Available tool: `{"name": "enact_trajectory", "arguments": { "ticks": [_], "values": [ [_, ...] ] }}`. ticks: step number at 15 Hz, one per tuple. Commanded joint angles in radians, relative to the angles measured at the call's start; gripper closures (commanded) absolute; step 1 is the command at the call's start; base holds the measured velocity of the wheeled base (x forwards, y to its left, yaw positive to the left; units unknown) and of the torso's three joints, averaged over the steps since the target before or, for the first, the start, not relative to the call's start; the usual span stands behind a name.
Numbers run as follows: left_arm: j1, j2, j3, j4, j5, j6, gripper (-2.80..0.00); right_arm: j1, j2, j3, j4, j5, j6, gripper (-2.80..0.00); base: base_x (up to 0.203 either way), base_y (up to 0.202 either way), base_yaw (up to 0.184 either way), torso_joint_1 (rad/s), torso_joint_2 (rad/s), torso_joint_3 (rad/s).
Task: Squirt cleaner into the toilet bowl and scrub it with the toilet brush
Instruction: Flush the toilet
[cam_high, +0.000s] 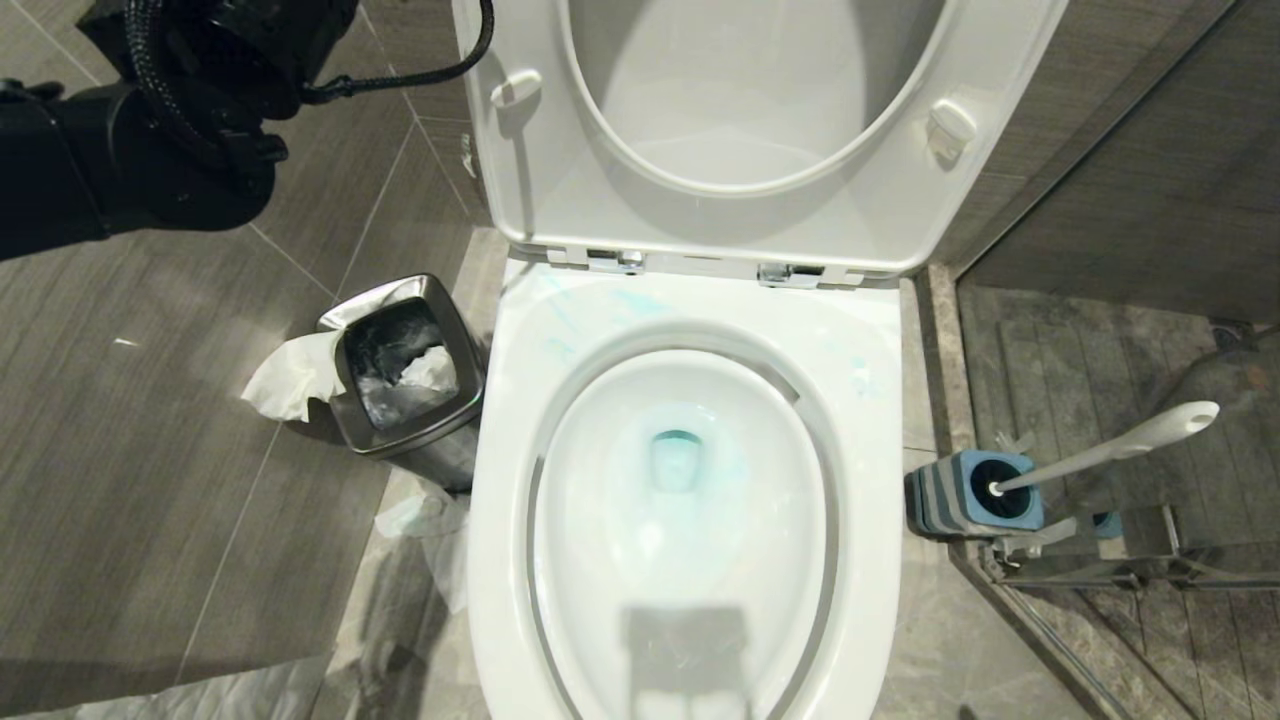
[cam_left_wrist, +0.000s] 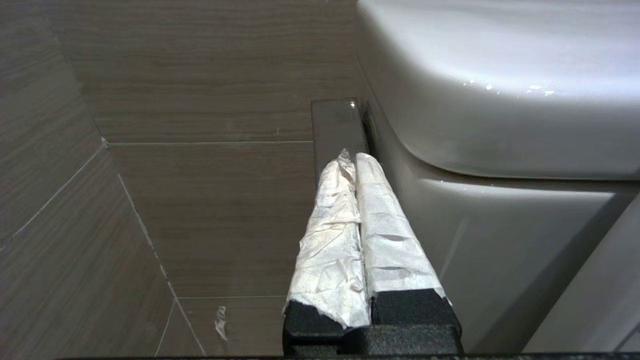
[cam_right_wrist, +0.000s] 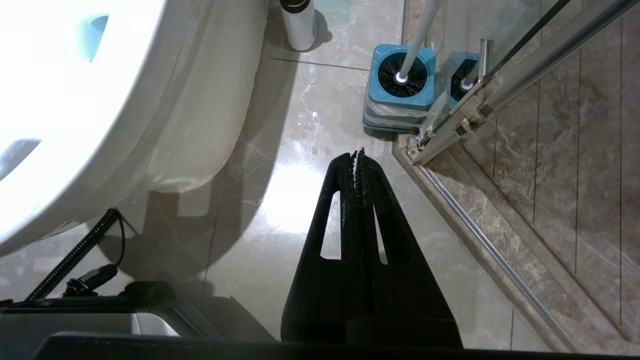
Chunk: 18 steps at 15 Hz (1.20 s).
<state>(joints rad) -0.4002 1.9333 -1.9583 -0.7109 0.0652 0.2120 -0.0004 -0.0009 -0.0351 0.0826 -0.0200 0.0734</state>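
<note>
Dead centre, the toilet bowl (cam_high: 690, 500) gapes with blue-tinted water, while beside it the light, stiff toilet brush (cam_high: 1110, 447) leans in its holder (cam_high: 960, 495), best grabbed mid-handle, bristles hidden, and left gripper (cam_left_wrist: 354, 155) and right gripper (cam_right_wrist: 358, 152) are both pinched closed, empty.
</note>
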Motion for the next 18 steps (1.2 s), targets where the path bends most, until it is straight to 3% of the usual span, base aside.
{"name": "enact_trajectory", "arguments": {
  "ticks": [1, 18],
  "values": [
    [0.000, 0.021, 0.001, 0.027, 0.001, 0.005, 0.00, 0.000, 0.001, 0.000, 0.000, 0.000, 0.000, 0.00, 0.000, 0.000, 0.000, 0.000, 0.00, 0.000],
    [0.006, 0.073, 0.001, 0.137, -0.013, 0.015, 0.00, 0.000, 0.001, 0.000, 0.000, 0.000, 0.000, 0.00, 0.000, 0.000, 0.000, 0.000, 0.00, 0.000]
  ]
}}
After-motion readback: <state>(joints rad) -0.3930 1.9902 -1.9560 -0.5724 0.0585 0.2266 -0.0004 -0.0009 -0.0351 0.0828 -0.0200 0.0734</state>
